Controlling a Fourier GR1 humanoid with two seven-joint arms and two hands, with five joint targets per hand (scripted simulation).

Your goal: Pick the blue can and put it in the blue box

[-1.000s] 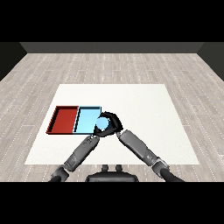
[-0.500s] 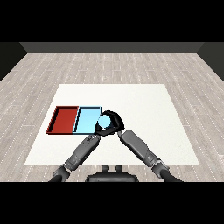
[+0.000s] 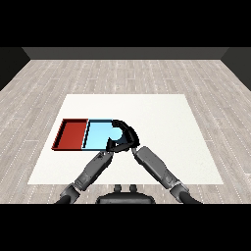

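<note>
Curling round the blue can [image 3: 116, 133], right hand [image 3: 128, 139] sits at the light blue tray [image 3: 96, 136]'s right edge — no label legible; left hand's state can't be told.

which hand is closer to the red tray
Left. The left hand sits at the blue tray's near right corner, one tray away from the red tray; the right hand is farther right, curled round the blue can.

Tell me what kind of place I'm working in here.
Probably a bare test workspace rather than a home or shop: a white table on grey plank flooring, dark walls behind, holding only a red tray and a light blue tray.
</note>
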